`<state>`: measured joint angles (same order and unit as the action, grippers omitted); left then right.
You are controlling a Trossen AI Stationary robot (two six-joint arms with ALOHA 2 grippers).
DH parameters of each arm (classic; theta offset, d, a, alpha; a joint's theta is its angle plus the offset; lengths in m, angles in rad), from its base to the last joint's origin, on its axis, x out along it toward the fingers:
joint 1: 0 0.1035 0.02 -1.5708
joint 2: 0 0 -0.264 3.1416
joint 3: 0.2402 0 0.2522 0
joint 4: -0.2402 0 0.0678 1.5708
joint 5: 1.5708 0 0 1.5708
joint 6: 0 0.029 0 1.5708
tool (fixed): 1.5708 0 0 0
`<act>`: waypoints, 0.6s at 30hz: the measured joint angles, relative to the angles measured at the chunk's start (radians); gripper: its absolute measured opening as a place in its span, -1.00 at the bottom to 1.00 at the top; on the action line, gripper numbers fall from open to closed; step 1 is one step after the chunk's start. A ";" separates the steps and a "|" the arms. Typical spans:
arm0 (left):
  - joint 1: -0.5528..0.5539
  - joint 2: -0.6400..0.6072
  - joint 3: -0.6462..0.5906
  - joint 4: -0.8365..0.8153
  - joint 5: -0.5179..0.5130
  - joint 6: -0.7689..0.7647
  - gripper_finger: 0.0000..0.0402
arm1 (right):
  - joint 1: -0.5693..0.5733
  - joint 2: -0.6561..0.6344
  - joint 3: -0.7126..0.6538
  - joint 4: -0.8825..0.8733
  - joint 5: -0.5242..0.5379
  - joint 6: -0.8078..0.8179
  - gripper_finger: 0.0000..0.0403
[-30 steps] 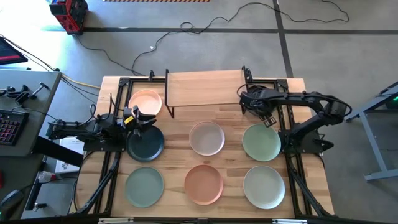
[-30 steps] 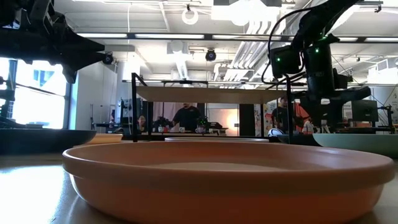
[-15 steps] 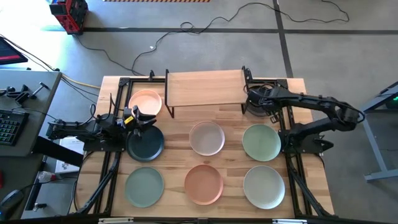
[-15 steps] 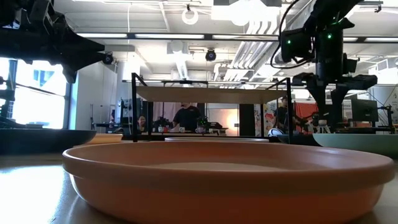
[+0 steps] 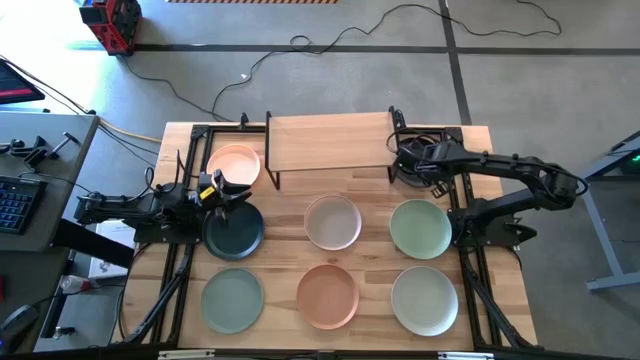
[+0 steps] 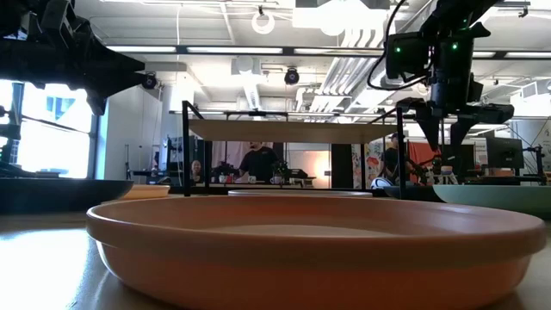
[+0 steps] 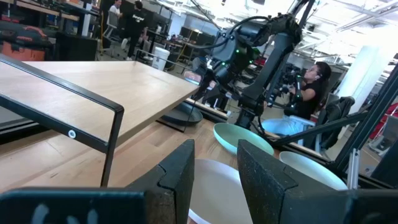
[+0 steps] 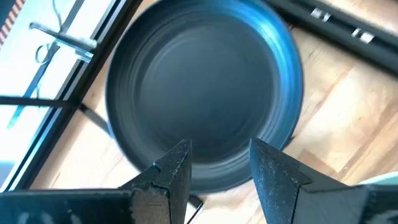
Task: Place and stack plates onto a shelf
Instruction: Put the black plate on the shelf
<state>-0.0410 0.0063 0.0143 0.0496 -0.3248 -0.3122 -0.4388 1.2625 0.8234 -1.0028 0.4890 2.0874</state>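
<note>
Right claw [image 8: 214, 171], fingers partly open and empty, poised directly above the black plate [image 8: 205, 93] lying on the tabletop [image 5: 375, 190] beside the shelf [image 5: 330, 142]. Left claw [image 7: 214, 165], likewise parted and empty, hangs over the dark teal plate [image 5: 233, 230].

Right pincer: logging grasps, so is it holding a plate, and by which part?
Nothing held: the right pincer hangs open above the black plate.

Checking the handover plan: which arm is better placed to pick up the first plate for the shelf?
Probably right: the right gripper hangs open directly over the dark plate beside the shelf. The left gripper waits between two plates.
</note>
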 joint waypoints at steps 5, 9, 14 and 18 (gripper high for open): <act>0.000 0.000 0.000 0.000 0.000 0.000 -0.46 | 0.018 0.000 0.000 0.039 0.003 -0.022 -0.30; 0.000 0.000 0.000 0.000 0.000 0.000 -0.46 | 0.031 0.000 0.000 0.061 0.000 -0.028 -0.30; 0.000 0.000 0.000 0.000 0.006 -0.001 -0.46 | 0.054 0.004 0.000 0.092 -0.003 -0.027 -0.30; 0.000 0.000 0.000 0.000 0.006 0.000 -0.46 | 0.076 0.022 0.001 0.105 -0.009 -0.021 -0.30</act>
<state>-0.0410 0.0063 0.0143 0.0494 -0.3183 -0.3127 -0.3626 1.2848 0.8246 -0.8981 0.4803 2.0665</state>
